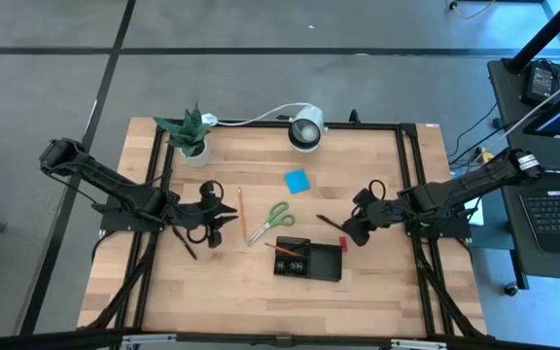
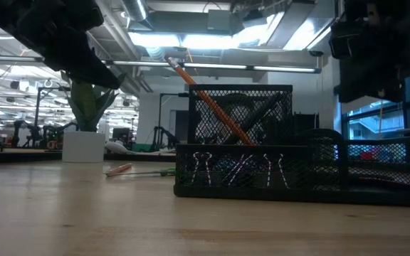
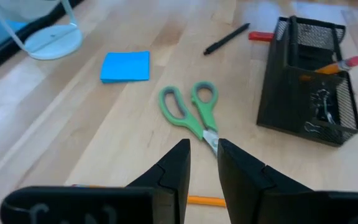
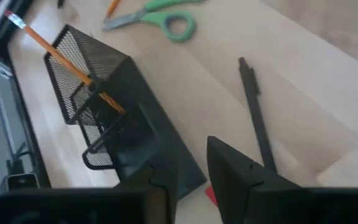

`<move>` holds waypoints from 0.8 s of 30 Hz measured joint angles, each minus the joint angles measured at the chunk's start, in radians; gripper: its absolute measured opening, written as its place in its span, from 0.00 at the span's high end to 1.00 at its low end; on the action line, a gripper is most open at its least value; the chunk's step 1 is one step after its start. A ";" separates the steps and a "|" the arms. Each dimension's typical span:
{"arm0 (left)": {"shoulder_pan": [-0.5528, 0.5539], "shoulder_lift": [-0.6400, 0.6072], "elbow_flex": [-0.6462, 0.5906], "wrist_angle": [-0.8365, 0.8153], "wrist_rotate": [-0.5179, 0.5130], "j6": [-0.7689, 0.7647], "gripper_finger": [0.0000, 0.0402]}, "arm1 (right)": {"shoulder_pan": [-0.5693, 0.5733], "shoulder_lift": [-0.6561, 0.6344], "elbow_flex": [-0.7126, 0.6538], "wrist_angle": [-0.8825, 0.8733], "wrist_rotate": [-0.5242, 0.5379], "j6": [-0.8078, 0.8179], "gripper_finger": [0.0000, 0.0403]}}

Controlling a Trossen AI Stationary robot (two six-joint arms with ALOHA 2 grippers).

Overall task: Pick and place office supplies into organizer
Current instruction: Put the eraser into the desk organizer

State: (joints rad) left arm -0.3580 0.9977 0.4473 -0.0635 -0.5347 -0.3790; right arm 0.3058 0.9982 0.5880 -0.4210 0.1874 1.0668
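Note:
The black mesh organizer (image 1: pixel 307 259) sits near the table's near edge, with an orange pencil (image 3: pixel 340 64) leaning in it and clips (image 3: pixel 319 102) in its low part. Green-handled scissors (image 1: pixel 270 222), a blue sticky pad (image 1: pixel 297 180), a loose orange pencil (image 1: pixel 241 212), a black pen (image 4: pixel 257 118) and a small red piece (image 3: pixel 260 36) lie flat on the wood. My left gripper (image 3: pixel 204 163) hovers left of the scissors, over the loose pencil, slightly open and empty. My right gripper (image 4: pixel 194 174) hangs beside the pen at the organizer's right end, slightly open and empty.
A potted plant (image 1: pixel 191 136) and a white round lamp (image 1: pixel 306 129) with its cord stand along the far edge. Black frame rails (image 1: pixel 408 185) run down both sides of the table. Bare wood lies between the scissors and the pen.

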 joint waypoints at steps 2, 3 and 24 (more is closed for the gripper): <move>0.000 0.000 0.000 0.000 -0.012 0.000 0.81 | 0.000 0.020 0.049 -0.073 0.000 -0.004 0.85; 0.000 0.000 0.000 0.000 -0.018 0.000 0.81 | 0.000 0.033 0.077 -0.120 0.000 -0.014 0.87; 0.000 0.000 0.000 0.000 -0.031 -0.003 0.81 | 0.012 0.329 0.263 -0.355 -0.086 0.114 0.74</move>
State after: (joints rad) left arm -0.3580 0.9977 0.4473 -0.0639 -0.5655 -0.3824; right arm 0.3176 1.3272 0.8511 -0.7759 0.1019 1.1810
